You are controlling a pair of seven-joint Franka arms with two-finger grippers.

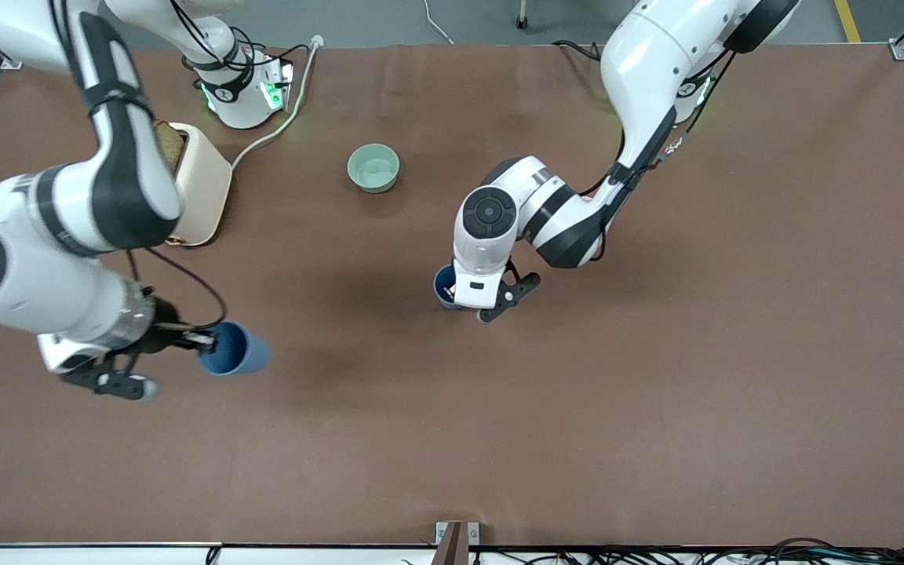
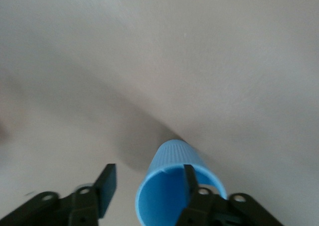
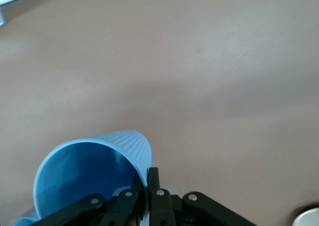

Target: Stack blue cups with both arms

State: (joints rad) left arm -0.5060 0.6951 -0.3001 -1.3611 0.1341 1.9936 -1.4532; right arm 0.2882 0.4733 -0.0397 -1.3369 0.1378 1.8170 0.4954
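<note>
Both arms at a blue cup, stack not yet made.
Best to bring the right gripper (image 1: 189, 339), its jaws pinched shut on the rim wall of the lifted cup (image 1: 234, 348), level over the second cup (image 1: 444, 286), which sits nearer the front camera than the green bowl (image 1: 373, 168); there the left gripper (image 2: 147, 186) has jaws apart, one finger (image 2: 190, 178) inside the rim.

— Brown bench (image 1: 656, 408), matte, faintly creased, lit evenly from above with soft shadows.
— Grey floor (image 1: 483, 20) along the top edge, crossed by a yellow stripe (image 1: 847, 20)?
— Yes. Metal corner brackets (image 1: 902, 50) too, plus a tangle of black cables (image 1: 734, 552) along the near edge.
</note>
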